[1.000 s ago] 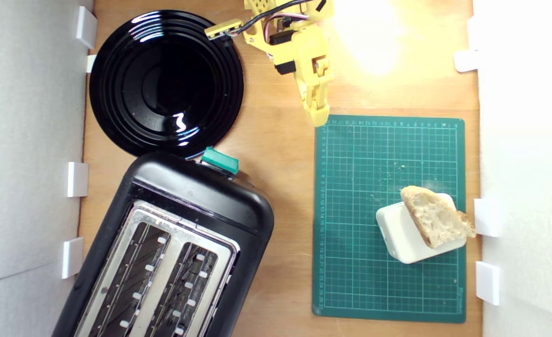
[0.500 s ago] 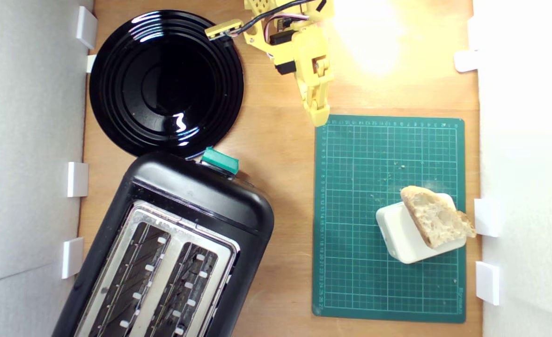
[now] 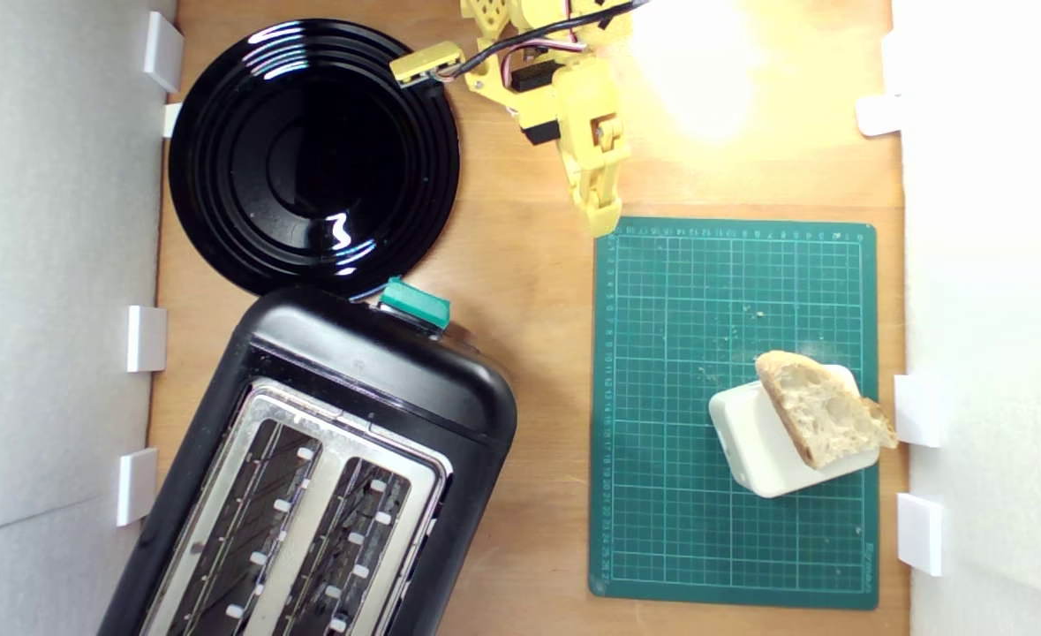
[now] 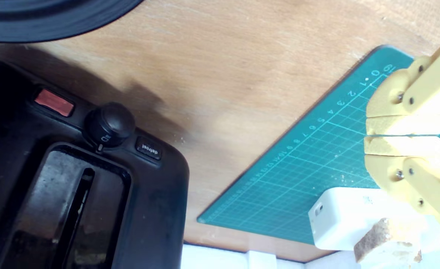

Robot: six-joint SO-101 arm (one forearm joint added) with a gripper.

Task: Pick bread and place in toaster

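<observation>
The bread lies tilted across a white block near the green mat's edge on the exterior view's right, well apart from the claw, which holds nothing. The claw's yellow fingers are pressed together — only a thin seam shows between them in the wrist view. It points down over the mat's far corner. The toaster sits across the wooden table, beside the black plate.
</observation>
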